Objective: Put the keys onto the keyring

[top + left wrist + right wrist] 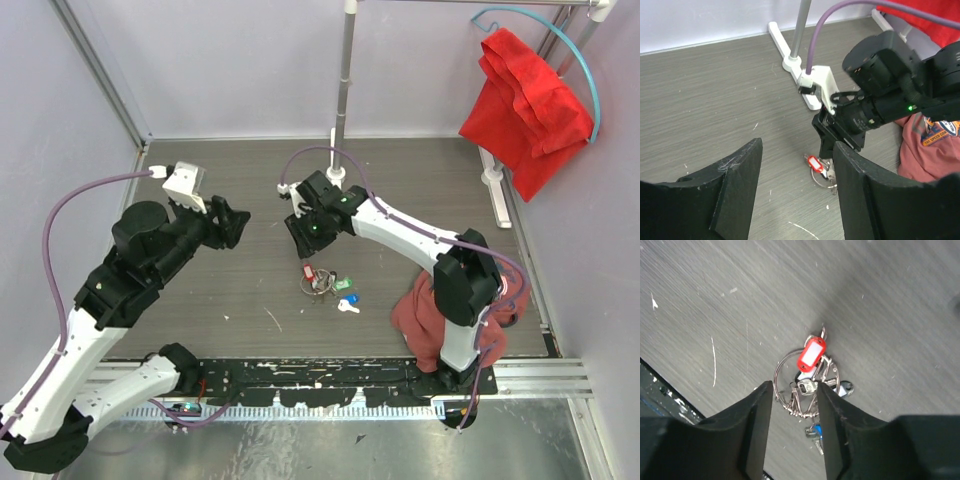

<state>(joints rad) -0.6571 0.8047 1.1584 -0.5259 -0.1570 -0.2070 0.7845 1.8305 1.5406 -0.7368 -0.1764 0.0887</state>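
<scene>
While the thin silver wire keyring (pixel 775 374) lies flat on the dark grey wood-grain counter (pixel 250 180), small metal keys (pixel 808 386) with red, blue and green plastic tags cluster across and just beside it. The right pincer (pixel 794 386) hangs just above them, released, nothing gripped. The left pincer (pixel 797 145) stands well apart, likewise released and empty.

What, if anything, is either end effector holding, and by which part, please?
Nothing is held. The right end effector hangs open over the thin silver wire keyring; the left end effector is open and empty.
</scene>
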